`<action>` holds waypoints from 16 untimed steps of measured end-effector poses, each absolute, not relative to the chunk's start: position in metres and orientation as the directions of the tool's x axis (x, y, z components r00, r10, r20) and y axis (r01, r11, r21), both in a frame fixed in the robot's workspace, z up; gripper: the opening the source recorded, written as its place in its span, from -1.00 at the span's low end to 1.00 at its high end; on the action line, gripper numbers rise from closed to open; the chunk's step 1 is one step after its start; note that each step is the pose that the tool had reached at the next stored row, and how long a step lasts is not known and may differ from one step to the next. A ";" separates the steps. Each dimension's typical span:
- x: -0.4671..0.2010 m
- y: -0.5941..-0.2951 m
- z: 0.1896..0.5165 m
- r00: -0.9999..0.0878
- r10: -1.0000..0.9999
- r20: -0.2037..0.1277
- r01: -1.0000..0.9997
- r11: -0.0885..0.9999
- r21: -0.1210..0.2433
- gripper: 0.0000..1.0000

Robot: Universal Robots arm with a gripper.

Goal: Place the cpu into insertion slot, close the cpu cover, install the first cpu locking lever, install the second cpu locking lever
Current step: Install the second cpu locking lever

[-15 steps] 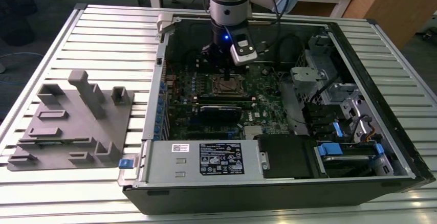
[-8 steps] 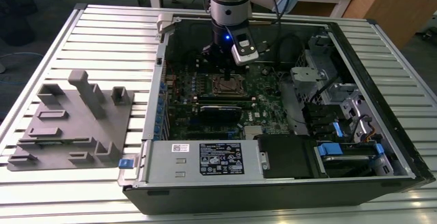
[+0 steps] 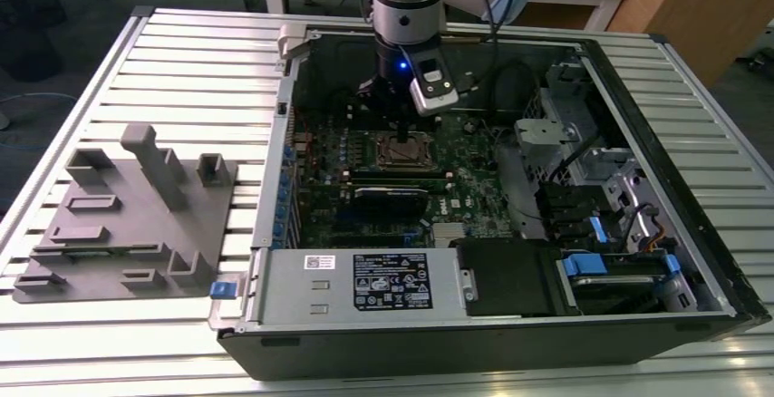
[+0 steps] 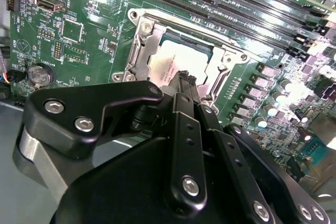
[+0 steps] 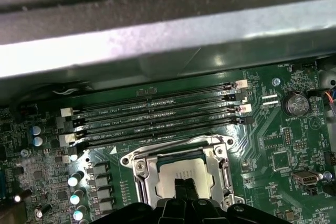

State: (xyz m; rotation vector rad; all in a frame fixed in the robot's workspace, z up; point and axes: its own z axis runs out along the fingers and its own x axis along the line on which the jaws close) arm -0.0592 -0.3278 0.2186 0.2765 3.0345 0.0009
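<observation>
Exterior view: an open computer case (image 3: 629, 188) lies on its side on a slatted metal table (image 3: 181, 62), and the arm (image 3: 405, 7) reaches straight down into it.
Gripper: the gripper (image 3: 401, 134) hangs right over the socket in the middle of the green circuit board (image 3: 478, 157); in the second wrist view its black fingers (image 4: 185, 80) come together at the tips, right at the chip's top face.
Jaws: closed to a narrow point, with nothing visibly held between them; whether the tips press on the chip or sit just above it, I cannot tell.
Chip: the cpu (image 4: 173, 61) lies flat inside the insertion slot (image 4: 137, 56), its pale silvery top facing up; the first wrist view shows it too (image 5: 181, 171), seated square in the frame.
Socket: the insertion slot sits just beside the row of long black memory slots (image 5: 157, 114), as both wrist views show.
Cover: the cpu cover (image 5: 140, 174) looks to frame the chip with its silvery metal edges, though I cannot tell whether it is fully pressed down or where the locking levers stand.
Board: a round coin battery (image 5: 295, 103) sits on the board well apart from the socket.
Table: a grey moulded fixture (image 3: 133, 216) rests on the slats at the exterior view's left, beside the case.
Case front: a silvery power supply box with a white label (image 3: 362, 284) takes up the left part of the near edge of the case.
</observation>
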 end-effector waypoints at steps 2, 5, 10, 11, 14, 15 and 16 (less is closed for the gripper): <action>-0.059 -0.328 0.220 -0.979 0.180 -0.094 0.180 0.984 0.009 -0.79; -0.059 -0.328 0.224 -0.979 0.180 -0.094 0.180 0.984 0.009 -0.79; -0.059 -0.328 0.227 -0.979 0.180 -0.094 0.180 0.984 0.009 -0.79; -0.059 -0.328 0.227 -0.979 0.180 -0.094 0.180 0.984 0.009 -0.79; -0.059 -0.328 0.227 -0.979 0.180 -0.094 0.180 0.984 0.009 -0.79; -0.059 -0.328 0.227 -0.979 0.180 -0.094 0.180 0.984 0.009 -0.79; -0.059 -0.328 0.228 -0.979 0.180 -0.094 0.180 0.984 0.008 -0.79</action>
